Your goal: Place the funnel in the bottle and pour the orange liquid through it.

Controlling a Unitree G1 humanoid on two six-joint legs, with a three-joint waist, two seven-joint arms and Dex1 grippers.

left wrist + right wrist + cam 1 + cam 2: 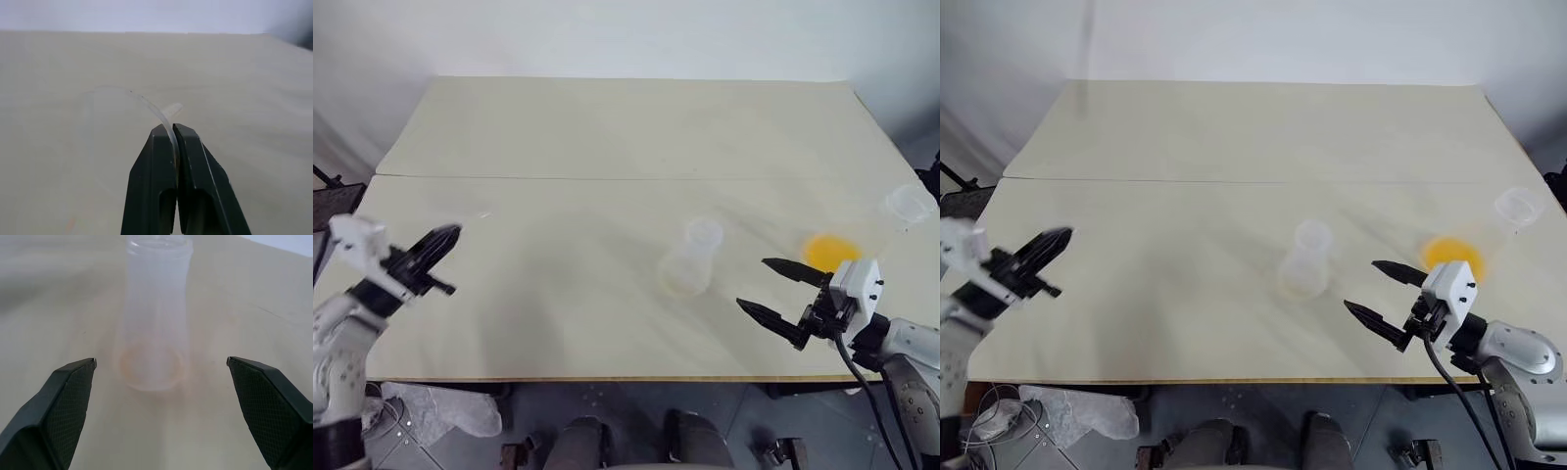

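The left pincer [173, 134] is clamping shut on the thin clear rim of the funnel [129, 105], carrying it off the pale surface [607, 127] well to the left of the bottle [690, 262], which is standing near the middle. The right pincer [781, 292] is gaping wide and holding nothing, just right of the bottle and facing its lower body. The orange liquid [829, 251] is pooling in a round-bellied flask [862, 230] right of the bottle — its clear walls barely showing. The grip is biting only the funnel's edge, so the funnel is likely hanging loosely and risking a slip or a swing on the way over. With the bottle unheld, a spout arriving off-centre could be nudging its narrow neck and tipping it — towards the flask of liquid.
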